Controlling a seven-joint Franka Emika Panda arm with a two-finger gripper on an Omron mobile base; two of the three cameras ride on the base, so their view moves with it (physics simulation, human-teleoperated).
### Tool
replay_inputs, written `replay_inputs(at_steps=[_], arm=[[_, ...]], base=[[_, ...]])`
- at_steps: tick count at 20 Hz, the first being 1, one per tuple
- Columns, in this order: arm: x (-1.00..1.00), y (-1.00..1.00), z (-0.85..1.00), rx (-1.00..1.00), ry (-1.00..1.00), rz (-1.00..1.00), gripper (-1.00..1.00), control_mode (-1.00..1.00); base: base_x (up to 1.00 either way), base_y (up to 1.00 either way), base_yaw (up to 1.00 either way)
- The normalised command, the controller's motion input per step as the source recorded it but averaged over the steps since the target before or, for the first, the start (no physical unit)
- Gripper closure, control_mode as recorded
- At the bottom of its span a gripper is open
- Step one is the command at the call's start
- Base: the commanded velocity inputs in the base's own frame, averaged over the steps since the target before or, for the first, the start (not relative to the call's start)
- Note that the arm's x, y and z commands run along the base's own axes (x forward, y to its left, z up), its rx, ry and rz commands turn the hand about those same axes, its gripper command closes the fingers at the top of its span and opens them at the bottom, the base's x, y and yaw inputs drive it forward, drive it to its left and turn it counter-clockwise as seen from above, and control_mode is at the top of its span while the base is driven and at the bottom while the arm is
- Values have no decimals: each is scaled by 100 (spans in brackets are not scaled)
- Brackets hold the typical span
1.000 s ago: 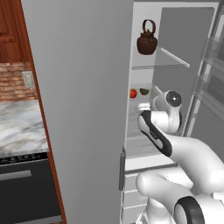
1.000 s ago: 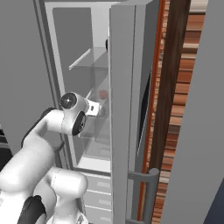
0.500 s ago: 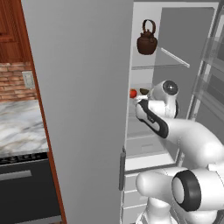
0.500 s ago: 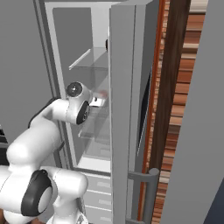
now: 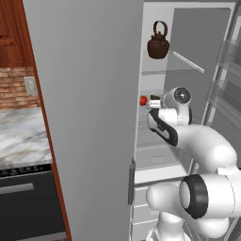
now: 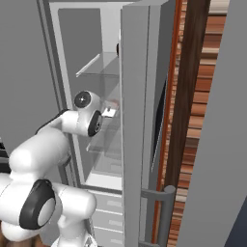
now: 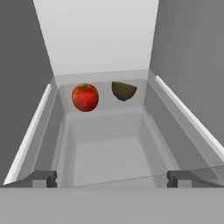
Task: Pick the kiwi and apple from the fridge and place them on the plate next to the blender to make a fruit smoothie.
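Now reaching deeper into the fridge [image 5: 94, 94] than a second ago, pincer [image 7: 112, 178] wide and empty. Facing apple [image 7: 85, 97] and kiwi [image 7: 124, 90], side by side on the shelf. Neither picked yet.

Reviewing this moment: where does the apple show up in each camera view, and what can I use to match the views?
Left base view: apple on the fridge's middle shelf, left of the arm's hand.
Right base view: I cannot make it out; the arm and door cover that shelf.
Hand view: apple at the upper left, at the back of the shelf.
Shared landmark: the kiwi, just right of it.
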Motion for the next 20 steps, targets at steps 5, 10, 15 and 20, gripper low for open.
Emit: replay_inputs(at_steps=[5, 10, 15, 20], arm=[[37, -20, 0, 0, 0, -12, -100, -100], [19, -23, 1, 3, 0, 0, -100, -100], [7, -15, 12, 6, 0, 0, -100, -100], [17, -8, 13, 3, 3, 0, -100, -100]], base=[[0, 0, 0], [0, 0, 0], [0, 0, 0], [0, 0, 0]])
